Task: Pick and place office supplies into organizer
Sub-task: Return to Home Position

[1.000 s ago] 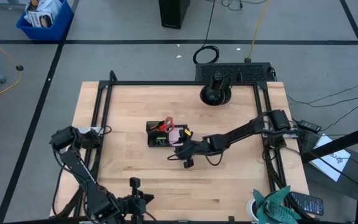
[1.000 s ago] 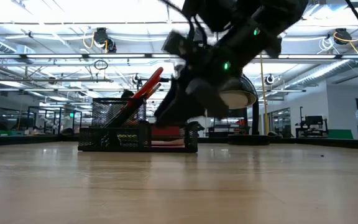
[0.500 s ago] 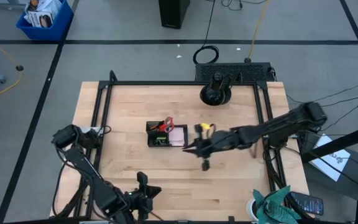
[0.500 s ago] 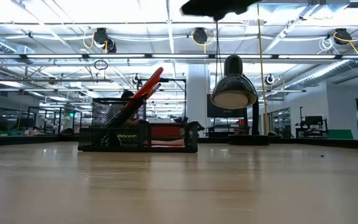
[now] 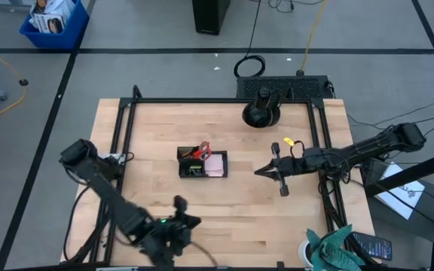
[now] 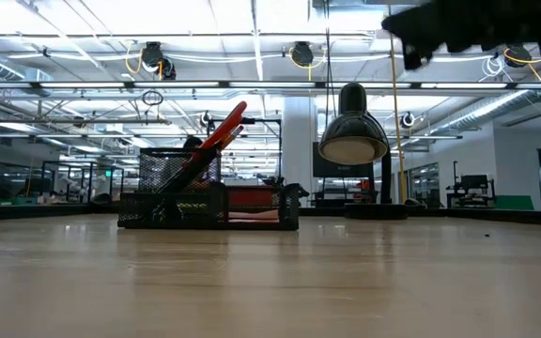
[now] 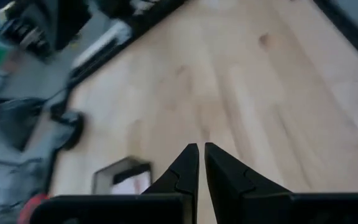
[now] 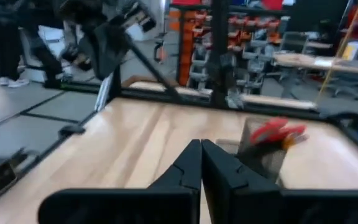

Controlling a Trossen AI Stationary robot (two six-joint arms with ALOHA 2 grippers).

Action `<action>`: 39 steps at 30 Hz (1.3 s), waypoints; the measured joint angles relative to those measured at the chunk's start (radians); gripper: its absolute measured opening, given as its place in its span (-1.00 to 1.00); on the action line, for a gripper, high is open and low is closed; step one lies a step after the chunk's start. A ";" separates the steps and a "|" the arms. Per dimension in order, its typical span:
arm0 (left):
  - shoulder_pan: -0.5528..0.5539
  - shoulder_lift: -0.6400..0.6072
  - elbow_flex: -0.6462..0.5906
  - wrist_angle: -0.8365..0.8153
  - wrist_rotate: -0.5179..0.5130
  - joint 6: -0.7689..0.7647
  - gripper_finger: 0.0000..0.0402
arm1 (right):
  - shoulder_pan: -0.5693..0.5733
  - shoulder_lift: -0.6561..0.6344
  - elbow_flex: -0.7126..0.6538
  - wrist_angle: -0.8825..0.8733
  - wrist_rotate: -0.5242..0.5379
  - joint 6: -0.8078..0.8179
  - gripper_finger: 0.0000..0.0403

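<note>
**Ana:** Where is the tray from your right fingers?

**Ben:** Look down from above, with the black stand at 12 o'clock. The tray sits near the middle of the bench. It lies at 9 o'clock from your right fingers, near them but not touching. Its long side runs from 9 to 3.

**Ana:** What is in it?

**Ben:** The red scissors poke up at its 12 o'clock side. The pink pad lies flat in the 3 o'clock end, the end closest to your right fingers.

**Ana:** Are your fingers holding anything?

**Ben:** No. Your right fingers are pressed together with nothing between them. Your left fingers are pressed together too, and they hold nothing. They hang over the bench near its 6 o'clock edge, farther from the tray. So your right arm is the nearer one.

**Ana:** What comes next?

**Ben:** I think the packing is done. You only need to bring both arms home, the right toward 3 o'clock and the left toward 9.

**Ana:** Is there room?

**Ben:** Yes. The wood from your right fingers out to 3 o'clock is bare. Mind the black rail along that side, and the stand at 12 o'clock. Move away from the tray, not over it, so you don't bump the scissors.
</note>
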 joint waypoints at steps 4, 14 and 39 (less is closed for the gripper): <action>0.102 -0.001 -0.058 0.233 0.214 0.211 -0.83 | -0.030 -0.037 -0.111 0.127 -0.115 0.055 -1.00; 0.252 -0.204 -0.384 0.782 0.418 0.406 -0.83 | -0.103 -0.170 -0.313 0.331 -0.180 0.177 -1.00; 0.199 -0.646 -1.204 1.566 0.154 0.365 -0.99 | -0.270 -0.264 -0.367 0.243 -0.203 0.169 -1.00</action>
